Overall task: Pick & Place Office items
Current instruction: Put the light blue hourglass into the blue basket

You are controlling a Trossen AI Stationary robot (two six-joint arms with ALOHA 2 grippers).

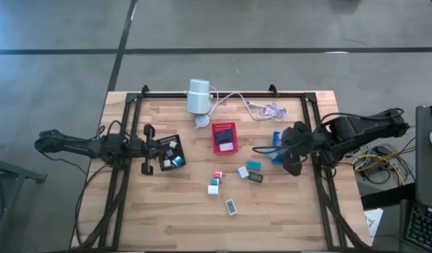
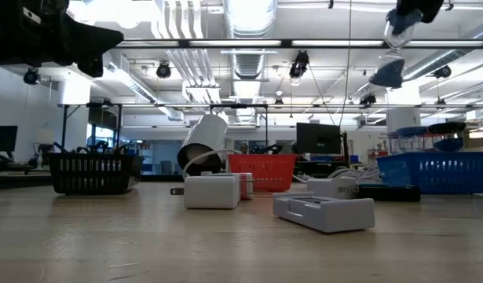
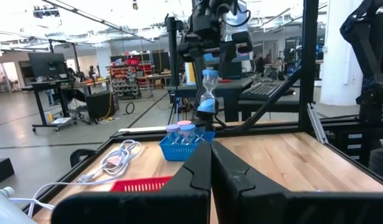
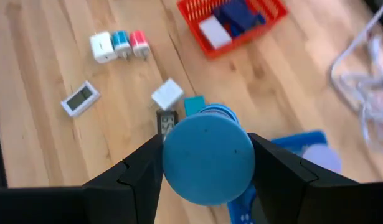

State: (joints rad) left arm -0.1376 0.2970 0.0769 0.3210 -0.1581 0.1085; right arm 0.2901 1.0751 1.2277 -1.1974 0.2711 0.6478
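Your right tool (image 4: 207,155) grips a blue-capped hourglass (image 4: 207,158) above the blue tray (image 1: 277,144). Left tool (image 3: 211,168) closed, empty, by black tray (image 1: 171,152). Other items (image 1: 233,181) loose mid-bench (image 1: 166,218).

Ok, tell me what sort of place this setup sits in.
Most likely an open robotics lab or workshop. The low view shows exposed ceiling ducts and strip lights over the wooden table; the left wrist view shows workbenches with monitors and a bare concrete floor beyond.
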